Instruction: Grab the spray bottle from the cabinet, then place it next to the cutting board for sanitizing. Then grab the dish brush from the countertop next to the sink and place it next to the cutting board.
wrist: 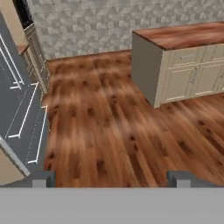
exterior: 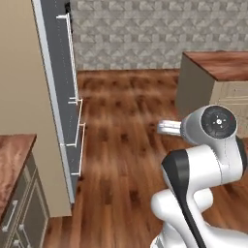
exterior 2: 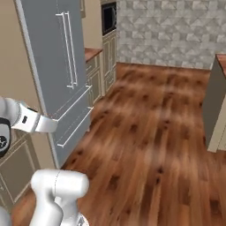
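Wooden floorboards [wrist: 109, 131] stretched beneath the claw [wrist: 111, 177], whose two fingertips [wrist: 41, 178] stood wide apart, holding nothing. Beyond it to one side stood an island with a reddish-brown table top [wrist: 183, 35]; opposite rose a grey fridge [exterior 2: 57, 66]. No task item was visible.

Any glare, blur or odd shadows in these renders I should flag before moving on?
Left base view: even, flat light, with a soft sheen streak on the wooden floor and no hard shadows. Right base view: similar pale glare bands on the floor; the grey fridge looks matte. Hand view: slightly soft overall, the island counter evenly lit, and the fingertips sit blurred at the bottom.
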You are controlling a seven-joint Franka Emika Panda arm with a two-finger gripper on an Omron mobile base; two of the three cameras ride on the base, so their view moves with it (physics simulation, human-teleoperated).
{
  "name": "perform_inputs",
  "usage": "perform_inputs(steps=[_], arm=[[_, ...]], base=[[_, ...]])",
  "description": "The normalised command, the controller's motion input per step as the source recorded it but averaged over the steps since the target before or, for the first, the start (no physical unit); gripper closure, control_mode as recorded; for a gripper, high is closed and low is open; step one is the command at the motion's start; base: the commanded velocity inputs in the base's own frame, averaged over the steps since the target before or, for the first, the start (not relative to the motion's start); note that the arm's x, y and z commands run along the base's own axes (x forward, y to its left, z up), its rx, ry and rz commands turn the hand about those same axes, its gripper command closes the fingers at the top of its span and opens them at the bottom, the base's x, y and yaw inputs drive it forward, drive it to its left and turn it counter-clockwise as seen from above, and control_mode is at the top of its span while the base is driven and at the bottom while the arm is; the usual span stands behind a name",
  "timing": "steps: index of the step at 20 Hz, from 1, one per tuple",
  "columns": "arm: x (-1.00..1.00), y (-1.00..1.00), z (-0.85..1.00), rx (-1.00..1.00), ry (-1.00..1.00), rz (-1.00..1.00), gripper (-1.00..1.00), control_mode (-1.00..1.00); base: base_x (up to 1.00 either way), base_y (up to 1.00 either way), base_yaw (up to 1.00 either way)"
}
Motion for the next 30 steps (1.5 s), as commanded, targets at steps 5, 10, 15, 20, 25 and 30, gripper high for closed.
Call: perform_inputs(steps=[5, 10, 15, 20, 25, 30], arm=[[0.00, 0.00, 0.00, 0.00, 0.00, 0.00, -1.00, 1.00], [0.00, 0.00, 0.00, 0.00, 0.00, 0.00, -1.00, 1.00], [0.00, 0.00, 0.00, 0.00, 0.00, 0.00, -1.00, 1.00], [0.00, 0.00, 0.00, 0.00, 0.00, 0.00, -1.00, 1.00], [0.00, 0.00, 0.00, 0.00, 0.00, 0.00, -1.00, 1.00], [0.00, 0.00, 0.00, 0.00, 0.00, 0.00, -1.00, 1.00]], base=[[0.88, 0.00, -0.63], [1.00, 0.00, -0.57], [1.00, 0.00, -0.56], [1.00, -0.16, -0.44], [1.00, -0.48, -0.33], [1.00, -0.74, -0.02]])
